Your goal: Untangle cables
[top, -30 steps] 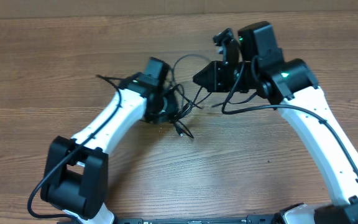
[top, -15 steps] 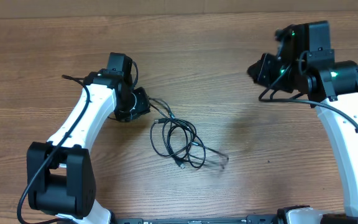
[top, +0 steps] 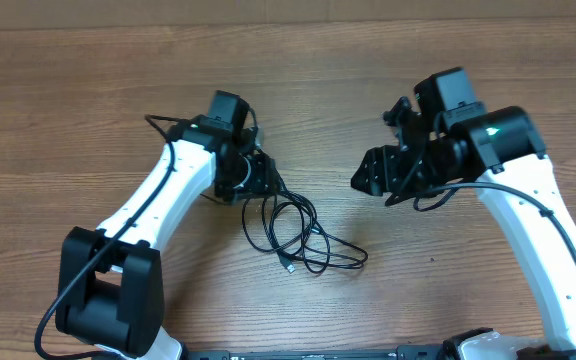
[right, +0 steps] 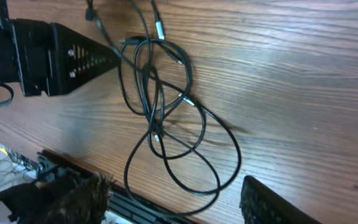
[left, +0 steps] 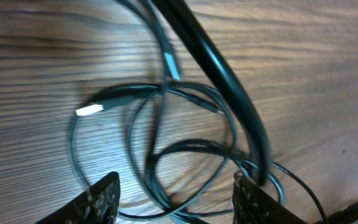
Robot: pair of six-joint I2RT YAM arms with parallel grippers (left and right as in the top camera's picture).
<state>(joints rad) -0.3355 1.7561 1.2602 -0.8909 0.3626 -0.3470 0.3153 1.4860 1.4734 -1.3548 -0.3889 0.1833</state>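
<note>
Loosely heaped, thin black cords with silvery plug ends [top: 296, 234] lie on the brown wood-grain table [top: 418, 300] between the arms. Likely light, limp, slippery: pinch an outer loop or stiff plug. Over them the left gripper [left: 179, 202] gapes, holding nothing; the right gripper [right: 176, 205] is wide, empty.

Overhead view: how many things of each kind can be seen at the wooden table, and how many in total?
White robot arms with black joints: 2 (left, right)
Tangled bundle of thin black cables: 1 (the separate cords in it cannot be counted)
Total: 3
</note>
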